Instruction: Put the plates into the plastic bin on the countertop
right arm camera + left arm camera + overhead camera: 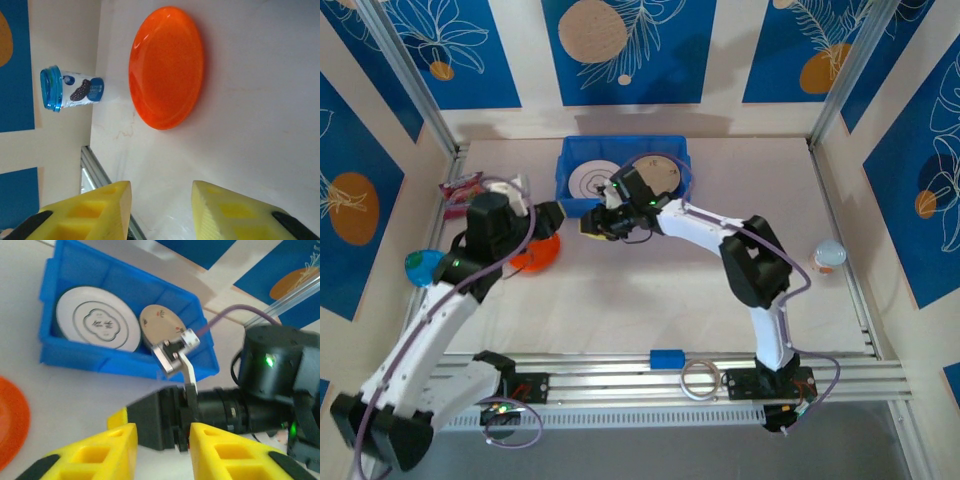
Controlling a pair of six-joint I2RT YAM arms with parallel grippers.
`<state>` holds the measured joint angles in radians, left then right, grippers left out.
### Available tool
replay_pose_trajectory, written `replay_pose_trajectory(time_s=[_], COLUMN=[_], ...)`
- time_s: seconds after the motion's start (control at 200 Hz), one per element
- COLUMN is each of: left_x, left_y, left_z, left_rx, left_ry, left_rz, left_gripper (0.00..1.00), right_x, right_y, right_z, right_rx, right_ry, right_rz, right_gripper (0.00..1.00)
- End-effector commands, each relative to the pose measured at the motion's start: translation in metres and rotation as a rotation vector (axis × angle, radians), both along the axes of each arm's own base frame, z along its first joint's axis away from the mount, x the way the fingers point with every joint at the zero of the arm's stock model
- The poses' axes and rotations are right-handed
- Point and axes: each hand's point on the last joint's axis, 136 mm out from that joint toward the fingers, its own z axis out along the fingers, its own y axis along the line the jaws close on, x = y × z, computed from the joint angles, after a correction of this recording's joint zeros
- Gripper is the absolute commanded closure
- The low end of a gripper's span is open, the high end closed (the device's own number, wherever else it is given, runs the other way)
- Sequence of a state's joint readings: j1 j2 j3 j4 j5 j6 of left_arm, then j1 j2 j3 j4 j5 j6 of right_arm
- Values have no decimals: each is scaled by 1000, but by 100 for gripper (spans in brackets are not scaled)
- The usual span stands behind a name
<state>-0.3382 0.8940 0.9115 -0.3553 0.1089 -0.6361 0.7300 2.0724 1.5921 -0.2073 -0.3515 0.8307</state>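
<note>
Parted and empty at the right gripper [160, 192], with the orange plate [166, 67] lying flat on the countertop [260, 125] ahead of the fingertips [112, 200], well clear of them. Parted at the left gripper [162, 432] too, gripping nothing, facing the plastic bin [100, 362] beyond. Inside the bin, a white plate [97, 320] beside a cream plate [160, 325], rims apparently touching

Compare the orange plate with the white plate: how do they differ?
The orange plate is plain and glossy; the white plate carries dark rings and a central drawing. The orange plate lies on the countertop; the white plate sits in the blue bin. Both are round.
</note>
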Motion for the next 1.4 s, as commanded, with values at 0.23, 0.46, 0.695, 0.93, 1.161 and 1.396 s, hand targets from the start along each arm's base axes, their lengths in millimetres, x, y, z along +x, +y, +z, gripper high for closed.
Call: replay_pose_trajectory(time_s=[0.23,0.46,0.695,0.93,1.161,1.396], left_x=[-50,-61,-63,-64,-66,-67], left_y=[28,38,44,46,48,49], left_z=[-79,-105,-105,-113,-116,-120], left_rx=[-114,-141,-130,-130,-125,-123], left_ry=[130,157,146,155,152,159], left_rz=[118,172,184,189,194,195], left_gripper=[45,38,37,37,37,36], right_x=[-8,-6,-11,-16,-9,-1], right_y=[46,60,69,71,76,83], right_z=[-32,-55,-76,-97,-105,-117], right_rx=[-66,-117,-131,-148,-124,-100], right_ry=[114,126,162,215,241,282], right_rz=[141,173,172,131,68,26], right_gripper=[57,60,60,61,63,63])
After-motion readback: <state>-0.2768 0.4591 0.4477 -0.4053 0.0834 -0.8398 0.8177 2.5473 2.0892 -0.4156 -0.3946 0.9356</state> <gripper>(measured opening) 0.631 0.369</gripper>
